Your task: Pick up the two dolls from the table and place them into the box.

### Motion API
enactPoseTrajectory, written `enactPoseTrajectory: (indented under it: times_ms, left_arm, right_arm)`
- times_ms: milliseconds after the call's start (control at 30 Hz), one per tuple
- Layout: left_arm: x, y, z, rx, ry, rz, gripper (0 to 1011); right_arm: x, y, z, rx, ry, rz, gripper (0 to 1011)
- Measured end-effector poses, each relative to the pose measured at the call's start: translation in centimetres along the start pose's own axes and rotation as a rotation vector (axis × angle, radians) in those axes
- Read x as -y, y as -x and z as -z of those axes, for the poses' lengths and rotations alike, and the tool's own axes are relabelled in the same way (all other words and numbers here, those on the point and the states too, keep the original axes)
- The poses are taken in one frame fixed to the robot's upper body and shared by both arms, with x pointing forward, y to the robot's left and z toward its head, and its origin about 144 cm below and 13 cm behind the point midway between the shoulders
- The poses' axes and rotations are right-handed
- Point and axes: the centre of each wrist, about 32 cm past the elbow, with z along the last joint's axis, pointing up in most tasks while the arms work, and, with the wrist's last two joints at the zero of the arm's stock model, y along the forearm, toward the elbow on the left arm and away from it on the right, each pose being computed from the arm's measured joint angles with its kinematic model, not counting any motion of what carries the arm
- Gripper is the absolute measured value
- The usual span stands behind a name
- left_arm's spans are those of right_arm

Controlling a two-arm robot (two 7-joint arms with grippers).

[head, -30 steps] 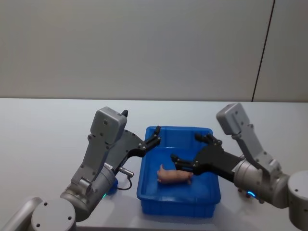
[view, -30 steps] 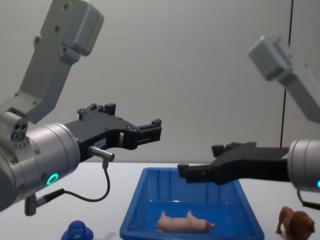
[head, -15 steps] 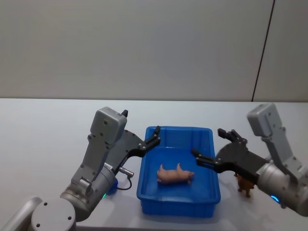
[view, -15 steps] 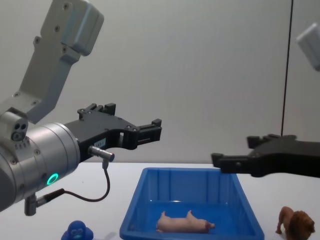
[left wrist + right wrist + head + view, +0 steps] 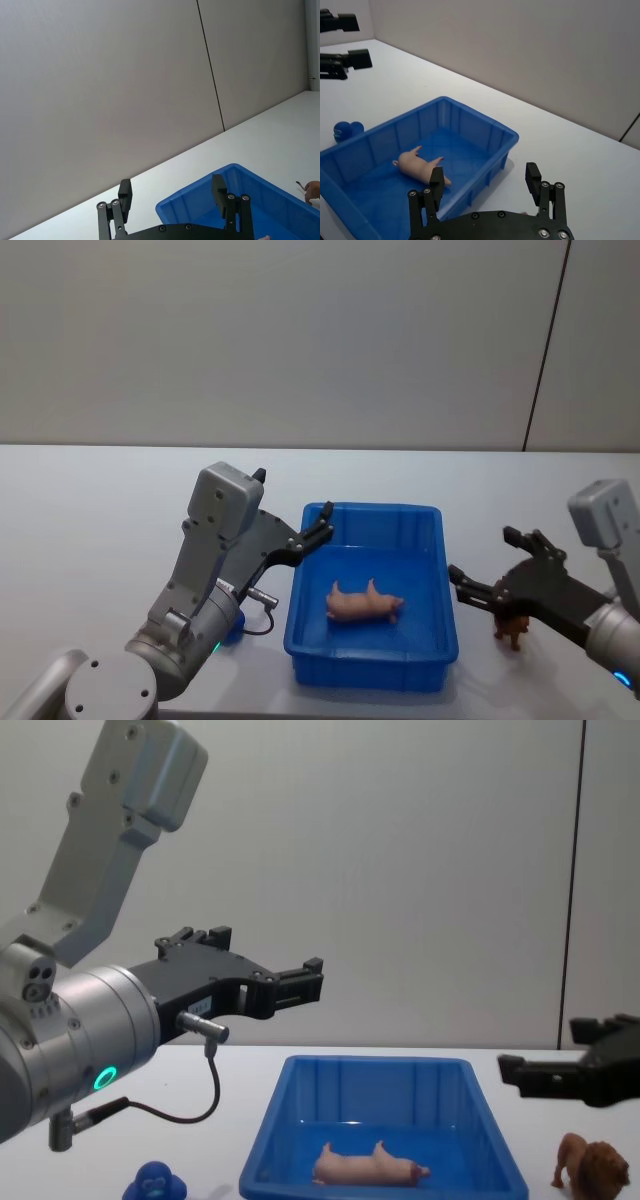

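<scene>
Lion (image 5: 511, 628): nearest to us, it stands upright on the white table (image 5: 100, 520) at about 4 o'clock from the box, just outside the near right corner. We judge it the doll not yet placed.
Handling: we take the lion for light, stiff plastic, probably slick. A grip across the flanks behind the mane looks soundest to us, since the thin legs could let it tip at a nudge.
Right gripper (image 5: 483, 556): it hovers above the lion at 3 o'clock from the box, fingers spread wide and holding nothing.
Pig (image 5: 365, 602): it lies on its side near the middle of the box floor, legs toward 12 o'clock.
Box (image 5: 370, 508): the blue bin sits squarely before us, open-topped, with the pig its one occupant.
Left gripper (image 5: 322, 521): it hangs at 10 o'clock from the box, over the far end of the left rim, fingers apart and empty. We judge it idle.
Blue toy (image 5: 160, 1182): a small blue toy rests at 8 o'clock from the box, by the left arm.
Hard to make out: from the head, the right gripper covers the lion's back and mane, leaving only its legs and lower body. From the chest, the bottom edge cuts off its feet, so we cannot tell how firmly it stands.
</scene>
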Motion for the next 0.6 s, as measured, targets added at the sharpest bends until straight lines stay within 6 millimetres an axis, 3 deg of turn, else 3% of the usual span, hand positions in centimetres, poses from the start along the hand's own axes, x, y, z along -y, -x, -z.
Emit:
enactPoseTrajectory:
  times_ms: [600]
  left_arm:
    - [0.0, 0.0, 0.0, 0.0, 0.0, 0.0, 1002]
  right_arm:
    - [1.2, -1.2, 1.5, -0.006, 0.101, 0.038, 1001]
